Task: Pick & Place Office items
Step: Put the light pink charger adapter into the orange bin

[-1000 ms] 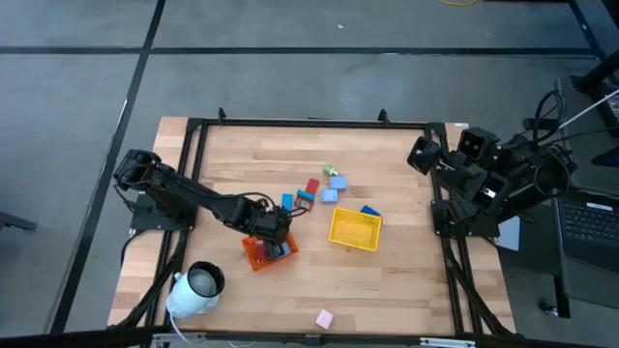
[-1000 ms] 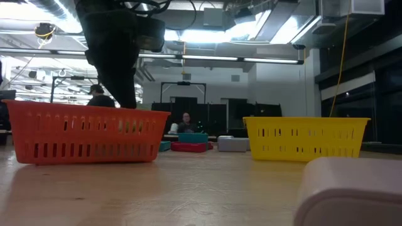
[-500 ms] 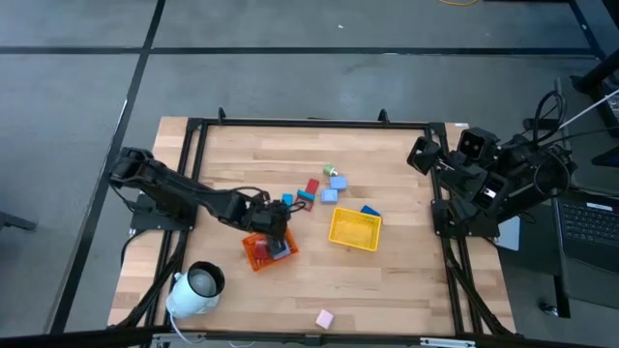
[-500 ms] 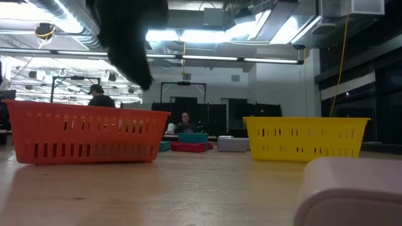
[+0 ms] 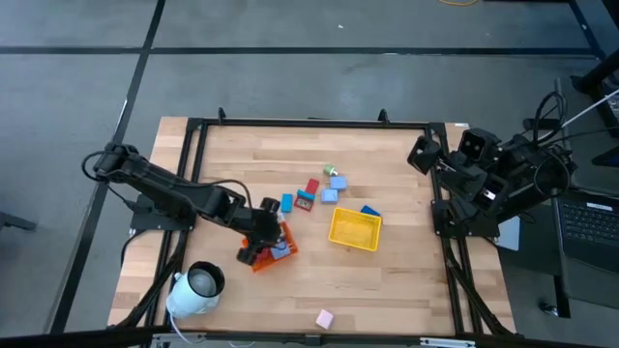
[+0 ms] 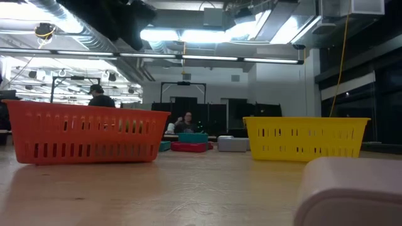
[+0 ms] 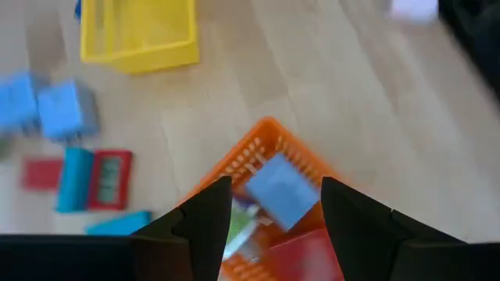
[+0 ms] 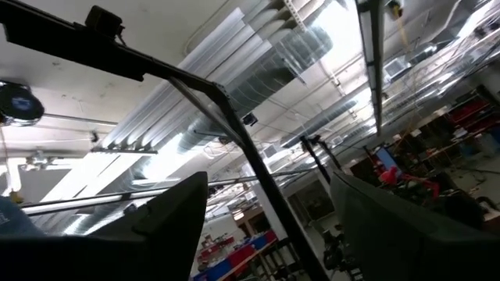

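Observation:
My left gripper [image 5: 258,242] hangs open above the orange tray [image 5: 280,253], touching nothing. In the left wrist view its fingers [image 7: 275,184] frame the tray [image 7: 266,136], which holds a blue block [image 7: 280,191], a red piece [image 7: 301,257] and a green one [image 7: 238,222]. More office items lie loose on the table: blue [image 5: 287,203], red with light blue [image 5: 306,198], red [image 5: 311,186], green [image 5: 330,171], light blue [image 5: 338,181] and a pink one [image 5: 324,318] by the near edge. My right gripper [image 5: 423,155] waits open at the table's right edge.
A yellow tray [image 5: 354,229] stands right of the orange one, with a blue piece [image 5: 369,210] at its far corner. A large white cylinder [image 5: 198,288] lies at the near left corner. A black frame [image 5: 309,122] rims the table. Bare wood lies along the near side.
My left gripper has risen out of the orange tray: in the low view the arm reached down behind the tray's wall a second ago and is now high above it. It has also drifted slightly toward the table's near left.

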Motion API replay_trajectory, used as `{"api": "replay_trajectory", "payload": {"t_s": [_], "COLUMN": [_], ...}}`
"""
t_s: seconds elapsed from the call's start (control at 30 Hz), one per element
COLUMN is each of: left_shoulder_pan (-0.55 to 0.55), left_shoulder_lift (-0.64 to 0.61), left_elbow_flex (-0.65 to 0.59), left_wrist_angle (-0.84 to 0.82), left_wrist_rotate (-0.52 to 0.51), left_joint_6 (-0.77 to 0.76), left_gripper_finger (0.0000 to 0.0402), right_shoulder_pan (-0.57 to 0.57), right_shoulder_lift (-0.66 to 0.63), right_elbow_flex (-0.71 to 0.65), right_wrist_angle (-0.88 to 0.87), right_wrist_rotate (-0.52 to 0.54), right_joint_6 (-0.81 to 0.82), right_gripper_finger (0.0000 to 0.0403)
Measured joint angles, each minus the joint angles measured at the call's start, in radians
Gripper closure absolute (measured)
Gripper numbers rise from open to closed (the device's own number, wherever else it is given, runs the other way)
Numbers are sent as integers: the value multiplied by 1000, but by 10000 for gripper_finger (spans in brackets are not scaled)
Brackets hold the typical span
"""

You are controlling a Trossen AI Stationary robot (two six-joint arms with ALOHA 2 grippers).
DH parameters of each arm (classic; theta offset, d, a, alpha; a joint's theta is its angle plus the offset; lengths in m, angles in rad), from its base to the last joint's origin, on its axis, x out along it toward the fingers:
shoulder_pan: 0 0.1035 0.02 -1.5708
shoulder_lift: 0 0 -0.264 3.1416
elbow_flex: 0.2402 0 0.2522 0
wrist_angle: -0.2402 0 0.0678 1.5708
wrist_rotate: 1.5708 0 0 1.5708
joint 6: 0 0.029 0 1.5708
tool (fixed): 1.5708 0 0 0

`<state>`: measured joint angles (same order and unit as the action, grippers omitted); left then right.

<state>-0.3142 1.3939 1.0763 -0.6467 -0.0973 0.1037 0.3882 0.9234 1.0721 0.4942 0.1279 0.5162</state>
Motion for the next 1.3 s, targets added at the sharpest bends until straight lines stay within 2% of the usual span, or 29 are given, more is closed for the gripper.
{"api": "replay_trajectory", "payload": {"t_s": [0.07,0.13,0.2,0.37,0.43,0.5,0.6,0.67,0.7,0.77,0.9,0.97,1.1,1.2,1.3], "left_shoulder_pan": [16,47,87,178,188,181,139,101,81,44,-10,-27,-60,-86,-108], "left_shoulder_lift": [0,0,0,-72,-131,-195,-277,-312,-324,-334,-340,-340,-340,-340,-340], "left_elbow_flex": [0,10,42,94,80,58,39,39,39,39,39,39,39,39,39], "left_wrist_angle": [-1,-7,-7,-11,-5,-9,-24,-52,-77,-125,-202,-217,-226,-250,-286], "left_wrist_rotate": [-82,-168,-205,-197,-209,-210,-220,-260,-286,-345,-425,-448,-498,-558,-593], "left_joint_6": [82,83,21,-211,-237,-237,-241,-247,-247,-248,-256,-265,-274,-279,-327], "left_gripper_finger": [207,206,206,208,207,208,210,211,211,210,211,212,211,210,211], "right_shoulder_pan": [0,0,0,0,0,0,-2,-3,-3,-3,-3,-14,-28,-15,16], "right_shoulder_lift": [0,0,8,80,129,194,300,369,401,457,573,633,737,812,885], "right_elbow_flex": [0,0,0,0,12,60,193,302,360,479,692,766,824,826,826], "right_wrist_angle": [0,0,1,18,58,87,90,32,-57,-350,-1032,-1245,-1419,-1534,-1655], "right_wrist_rotate": [29,51,65,64,4,-100,-264,-372,-410,-454,-454,-456,-502,-599,-622], "right_joint_6": [-17,-37,-46,-41,-30,-30,-30,-26,-16,15,61,72,43,-78,-237], "right_gripper_finger": [126,126,126,126,126,126,126,126,126,126,126,126,126,126,126]}}
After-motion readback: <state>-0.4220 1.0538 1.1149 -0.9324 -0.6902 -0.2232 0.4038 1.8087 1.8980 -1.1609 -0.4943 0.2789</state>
